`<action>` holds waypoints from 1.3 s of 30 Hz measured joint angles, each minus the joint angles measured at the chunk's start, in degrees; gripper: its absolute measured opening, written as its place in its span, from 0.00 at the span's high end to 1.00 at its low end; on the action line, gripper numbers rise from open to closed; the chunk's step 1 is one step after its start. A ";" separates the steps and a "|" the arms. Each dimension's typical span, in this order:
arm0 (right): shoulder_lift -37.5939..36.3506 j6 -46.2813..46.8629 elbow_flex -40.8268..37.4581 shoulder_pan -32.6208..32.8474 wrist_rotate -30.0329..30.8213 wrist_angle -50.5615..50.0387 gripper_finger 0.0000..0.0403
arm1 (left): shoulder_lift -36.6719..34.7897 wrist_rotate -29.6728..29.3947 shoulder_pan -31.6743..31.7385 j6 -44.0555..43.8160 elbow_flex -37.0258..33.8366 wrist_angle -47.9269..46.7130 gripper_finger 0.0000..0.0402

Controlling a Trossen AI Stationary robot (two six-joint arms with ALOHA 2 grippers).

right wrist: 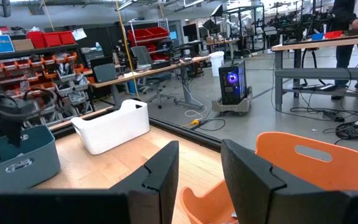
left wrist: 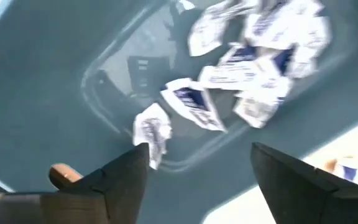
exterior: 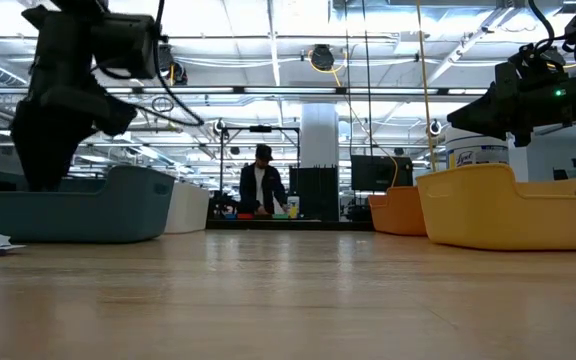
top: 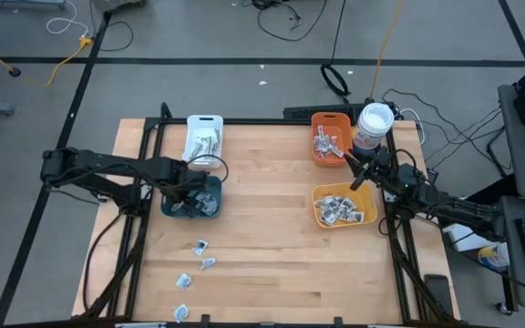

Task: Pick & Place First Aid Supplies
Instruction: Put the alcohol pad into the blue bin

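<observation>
The left gripper (left wrist: 194, 165) is being held with fingers spread over the teal bin (top: 192, 202), where crumpled white packets with bluish print (left wrist: 247, 62) are lying on the smooth plastic floor; one packet (left wrist: 153, 130) is lying just beside a fingertip. The right gripper (right wrist: 199, 163) is being held part-open and empty between the orange bin (top: 330, 137) and the yellow bin (top: 344, 206). Loose packets (top: 200, 261) are lying on the pale wooden surface (top: 272, 237). A person (exterior: 262, 183) is standing in the workshop beyond.

Left gripper (left wrist: 194, 165) open over teal bin (left wrist: 55, 81); crumpled packet (left wrist: 153, 129) by finger; more packets (left wrist: 260, 56) beyond.
</observation>
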 joint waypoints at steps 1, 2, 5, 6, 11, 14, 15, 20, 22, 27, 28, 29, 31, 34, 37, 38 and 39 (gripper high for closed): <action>0.00 0.00 -0.01 -0.02 0.01 0.00 0.71 | 0.00 0.02 -0.49 -0.14 0.80 -0.23 0.27; -0.01 0.00 0.01 -0.01 -0.01 0.00 0.71 | 0.00 0.02 -1.10 -0.55 1.55 -0.47 0.26; 0.00 0.00 -0.01 -0.02 0.01 0.00 0.71 | 0.00 0.00 -3.48 -3.31 3.28 -1.07 0.22; -0.02 0.00 0.01 0.00 0.01 0.00 0.71 | 0.06 -0.02 -4.71 -4.66 3.86 -1.29 0.21; 0.00 0.00 0.00 -0.02 0.00 0.00 0.71 | 2.99 0.16 -11.53 -13.37 8.35 -3.66 0.20; 0.00 0.00 0.00 0.00 -0.01 0.00 0.71 | 5.46 0.22 -15.72 -18.74 11.30 -4.08 0.19; 0.00 0.00 0.00 -0.01 -0.01 0.00 0.71 | 6.50 0.42 -17.09 -20.20 12.33 -4.10 0.19; 0.00 0.00 0.00 0.00 0.01 0.00 0.71 | 12.47 4.11 -23.63 -25.16 17.41 -3.21 0.19; -0.02 0.00 -0.01 -0.02 0.00 0.00 0.71 | 14.96 5.73 -26.14 -26.84 19.35 -1.68 0.19; -0.01 0.00 -0.01 -0.01 -0.01 0.00 0.71 | 20.86 6.23 -30.55 -30.62 23.39 2.63 0.19; 0.00 0.00 0.01 -0.01 0.01 0.00 0.71 | 21.89 6.25 -31.16 -31.52 24.00 3.66 0.19; -0.01 0.00 0.00 -0.01 0.00 0.00 0.71 | 22.90 6.23 -31.59 -32.47 24.55 4.92 0.19; -0.01 0.00 0.01 -0.01 -0.01 0.00 0.71 | 24.99 6.27 -32.28 -34.01 25.64 7.33 0.19; -0.01 0.00 0.01 -0.02 -0.01 0.00 0.71 | 27.75 6.24 -32.95 -35.83 26.45 10.34 0.19; -0.02 0.00 -0.01 0.00 -0.01 0.00 0.71 | 30.11 6.23 -33.37 -36.81 26.46 12.12 0.19; 0.00 0.00 0.01 -0.02 0.01 0.00 0.71 | 30.87 6.23 -33.45 -36.85 26.46 12.14 0.19; 0.00 0.00 0.00 0.00 0.01 0.00 0.71 | 31.60 6.25 -33.50 -36.85 26.46 12.10 0.19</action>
